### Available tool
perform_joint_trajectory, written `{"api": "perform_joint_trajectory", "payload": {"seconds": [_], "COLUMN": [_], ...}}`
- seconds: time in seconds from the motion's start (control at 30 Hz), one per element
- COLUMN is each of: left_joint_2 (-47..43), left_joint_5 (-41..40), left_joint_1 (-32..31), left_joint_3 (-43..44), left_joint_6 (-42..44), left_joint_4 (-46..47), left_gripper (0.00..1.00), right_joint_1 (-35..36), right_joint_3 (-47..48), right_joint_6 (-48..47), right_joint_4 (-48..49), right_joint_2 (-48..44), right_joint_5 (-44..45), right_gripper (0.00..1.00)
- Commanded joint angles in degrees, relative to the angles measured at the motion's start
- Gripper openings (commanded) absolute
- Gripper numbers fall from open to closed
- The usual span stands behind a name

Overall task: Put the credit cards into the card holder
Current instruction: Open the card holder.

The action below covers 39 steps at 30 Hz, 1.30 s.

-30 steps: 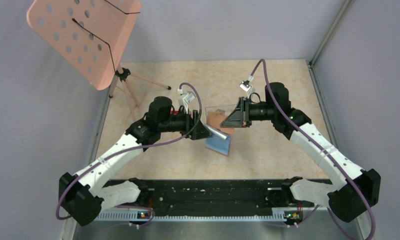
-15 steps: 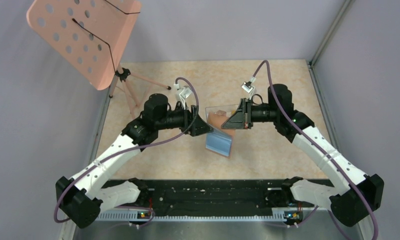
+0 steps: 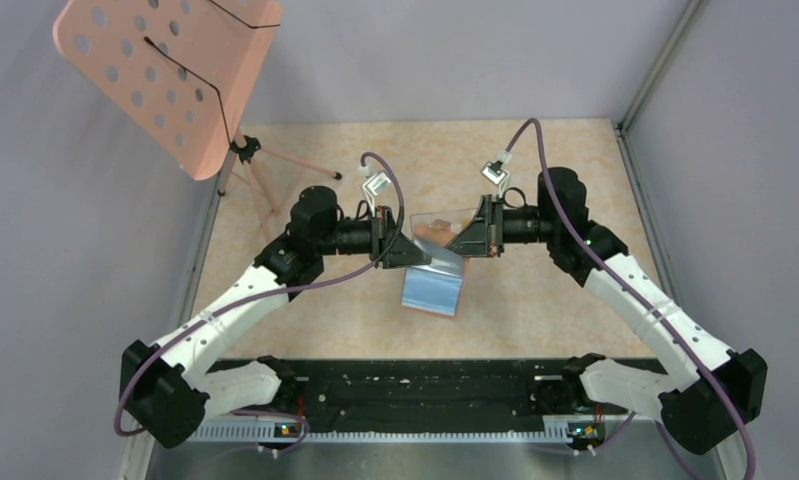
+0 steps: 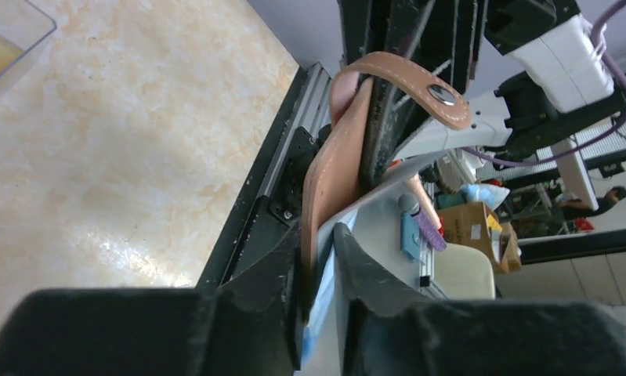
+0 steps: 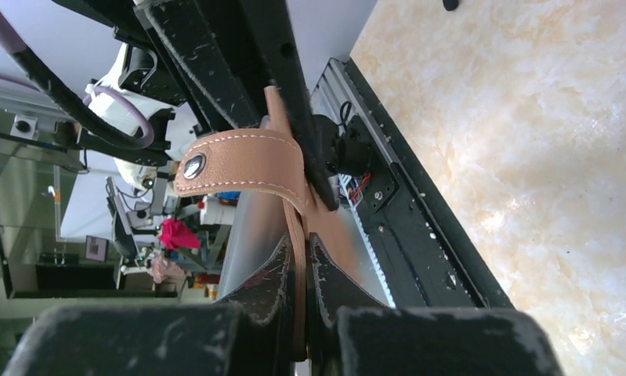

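Tan-brown leather folding card holder [image 3: 433,288] is held open between the two grippers over the beige marbled table [image 3: 545,300], its blue lining facing upward. Both white arms reach forward and bend inward, wrists level, facing each other. The left gripper [image 3: 415,258] is clamped on one edge; the right gripper [image 3: 457,246] pinches the opposite edge, near the studded strap [image 5: 239,164].

Overhead; wrist close-ups on card holder [image 4: 334,176]
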Motion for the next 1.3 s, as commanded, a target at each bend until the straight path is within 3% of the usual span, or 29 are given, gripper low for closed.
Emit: {"api": "perform_joint_trajectory", "payload": {"seconds": [0.0, 0.07, 0.23, 0.3, 0.4, 0.53, 0.77, 1.0, 1.1, 1.13, 1.17, 1.27], "left_joint_2": [-0.97, -1.50, -1.96, -1.24, 0.34, 2.50, 5.90, 8.09, 8.93, 8.99, 9.14, 9.17], "left_joint_5": [1.20, -0.44, -2.31, -1.07, 1.74, 5.82, 8.08, 7.22, 6.61, 6.13, 5.43, -0.32], "left_joint_1": [0.22, 0.20, 0.15, 0.22, 0.09, -0.13, -1.02, -1.28, -1.35, -1.30, -1.34, -1.19], "left_joint_3": [-1.14, -1.43, -0.96, 0.15, 2.27, 4.19, 7.96, 9.33, 9.85, 10.10, 10.48, 12.25], "left_joint_6": [-1.75, -1.71, -0.81, 0.97, 4.16, 7.31, 10.05, 11.25, 11.64, 12.01, 12.39, 14.21], "left_joint_4": [4.99, 4.68, 1.80, -1.90, -8.20, -13.31, -17.86, -19.14, -19.58, -19.88, -20.51, -24.64], "left_gripper": [0.11, 0.00, 0.00, 0.00, 0.00, 0.00, 0.00, 0.00, 0.00, 0.03, 0.07, 0.31], "right_joint_1": [-0.17, -0.17, -0.61, -1.14, -1.63, -1.62, -0.09, 4.64, 4.68, 4.66, 4.66, 4.63], "right_joint_3": [0.59, 0.52, 1.81, 2.57, 4.10, 4.97, 5.60, 7.18, 7.41, 7.30, 6.97, 5.68], "right_joint_6": [0.50, -0.34, -7.81, -10.70, -15.33, -19.40, -23.40, -25.85, -26.02, -26.07, -26.16, -25.91], "right_joint_4": [3.53, 3.26, -4.10, -7.48, -11.78, -14.85, -18.83, -19.70, -19.44, -19.44, -19.31, -18.76], "right_joint_2": [-1.07, -1.21, -2.64, -3.43, -3.50, -2.13, 1.13, 5.14, 6.11, 6.42, 6.69, 7.20], "right_joint_5": [-0.63, -0.36, 1.98, 2.73, 2.59, -1.02, -4.49, -0.99, -0.80, -0.62, -0.48, 0.74], "right_gripper": [0.00, 0.07, 0.54, 0.67, 0.78, 0.81, 0.78, 0.41, 0.14, 0.03, 0.00, 0.00]}}
